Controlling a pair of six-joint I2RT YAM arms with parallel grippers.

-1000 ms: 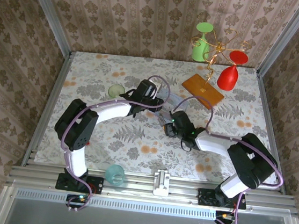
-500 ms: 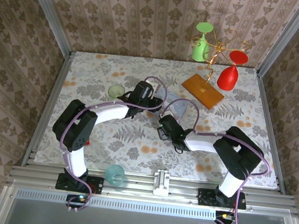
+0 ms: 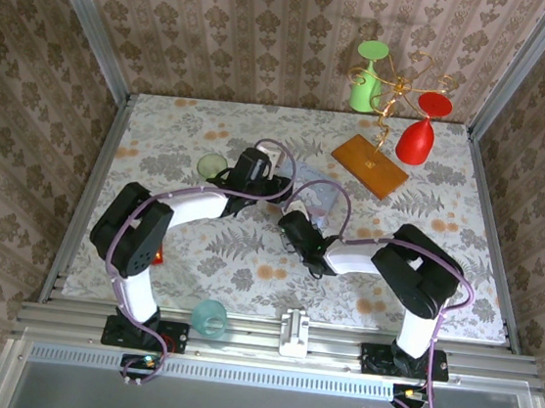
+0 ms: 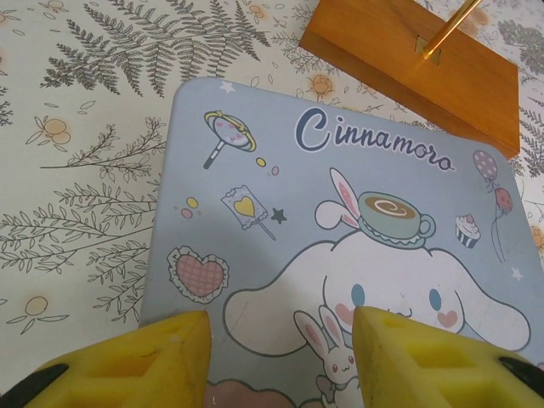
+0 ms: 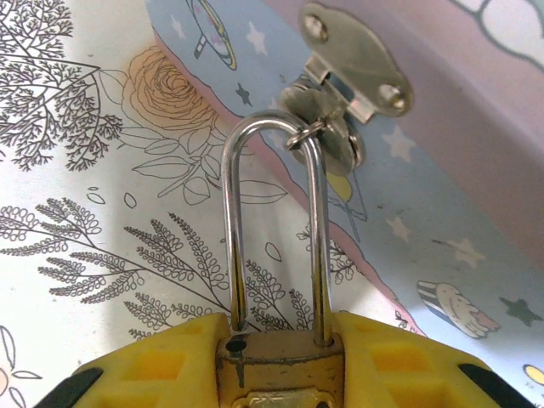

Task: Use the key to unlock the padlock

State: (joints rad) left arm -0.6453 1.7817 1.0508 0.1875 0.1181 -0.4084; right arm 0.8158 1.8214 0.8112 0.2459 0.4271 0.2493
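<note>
Floral tablecloth is bearing blue box: right gripper is clenching padlock hanging on box's hasp, left gripper is hovering released over box. Likely risk: any tug dragging box, twisting hasp.

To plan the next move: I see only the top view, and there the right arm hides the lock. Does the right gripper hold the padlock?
Observer: Yes, in the right wrist view the right gripper is shut on the padlock body.
Operator: Is it hanging free?
Observer: No, the shackle passes through the ring on the latch of the box.
Operator: And the other arm?
Observer: The left gripper is open over the box lid, nothing between its fingers.
</note>
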